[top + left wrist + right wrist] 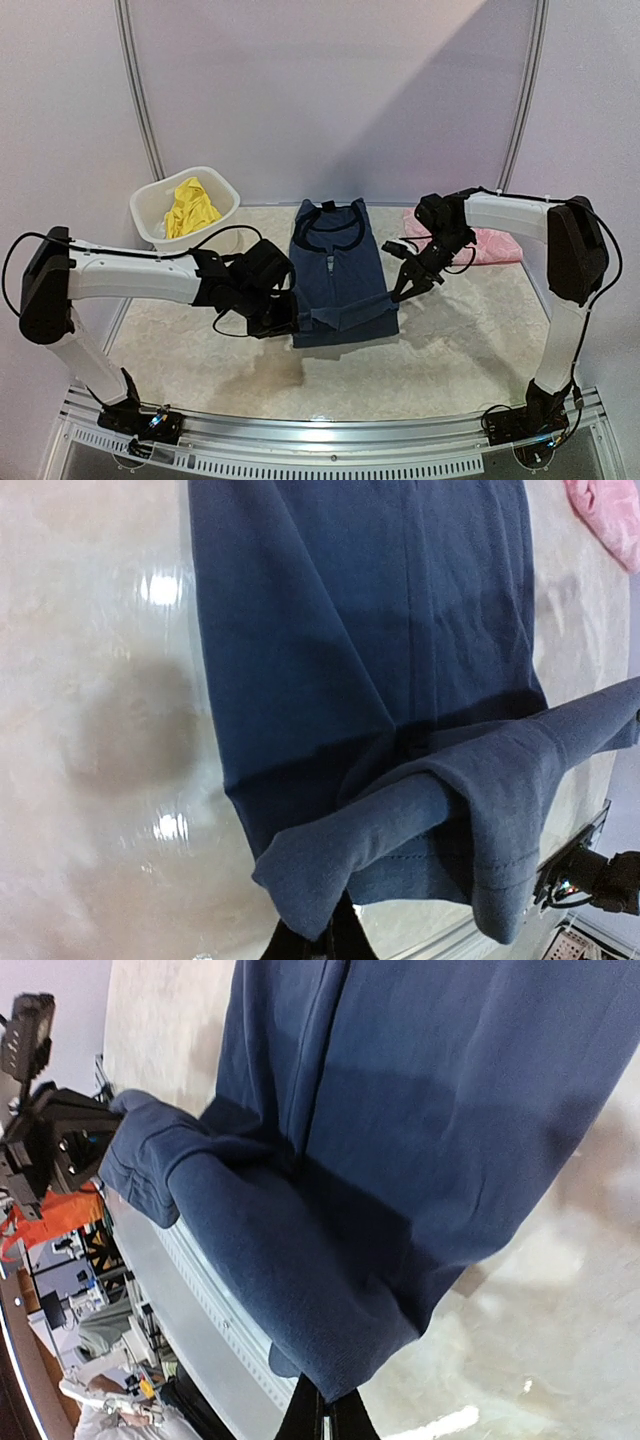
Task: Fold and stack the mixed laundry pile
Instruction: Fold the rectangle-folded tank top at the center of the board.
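Note:
A navy top (338,270) lies flat mid-table, collar toward the far side. Its near hem is lifted and rolled up off the table. My left gripper (290,318) is shut on the hem's left corner; in the left wrist view the cloth (350,630) bunches over the fingertips (325,935). My right gripper (402,288) is shut on the hem's right corner, and there too the navy fabric (430,1090) drapes over the black fingers (325,1412). A pink piece (490,245) lies at the right behind the right arm. A yellow piece (190,207) sits in the tub.
The white plastic tub (150,215) stands at the back left of the table. The pink piece (605,515) shows at the top right corner of the left wrist view. A metal rail (330,440) runs along the near edge between the arm bases.

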You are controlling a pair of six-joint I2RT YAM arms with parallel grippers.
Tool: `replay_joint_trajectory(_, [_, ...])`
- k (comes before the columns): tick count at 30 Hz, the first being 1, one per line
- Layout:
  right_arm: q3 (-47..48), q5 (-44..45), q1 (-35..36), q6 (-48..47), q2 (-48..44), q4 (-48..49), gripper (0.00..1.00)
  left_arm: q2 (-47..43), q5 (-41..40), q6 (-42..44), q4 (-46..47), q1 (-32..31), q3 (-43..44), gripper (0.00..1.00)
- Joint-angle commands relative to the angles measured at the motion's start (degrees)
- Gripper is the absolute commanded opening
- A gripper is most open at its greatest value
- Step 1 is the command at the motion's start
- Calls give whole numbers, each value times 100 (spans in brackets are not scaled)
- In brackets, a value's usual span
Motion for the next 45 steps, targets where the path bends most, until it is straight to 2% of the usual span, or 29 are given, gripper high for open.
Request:
replay_joint_trajectory(1, [526, -35, -175, 55, 370, 103, 0, 265, -181, 524, 251, 389, 269, 0])
replay_joint_trajectory(7, [972, -3, -295, 127, 868, 306, 0, 837, -365, 1117, 357, 712, 818, 0])
replay_joint_trajectory(17, [2229, 153, -568, 186, 1684, 266, 0, 1383, -270, 1354, 432, 1168, 1223, 0])
replay_joint_trajectory(30, [2831, 126, -649, 388, 2470, 633, 0, 2318, 240, 1776, 278, 1633, 2081, 0])
replay_joint_trajectory(45, [3351, 217, -707, 562, 2979, 1041, 1, 2658, 268, 2020, 369, 2016, 2496, 2])
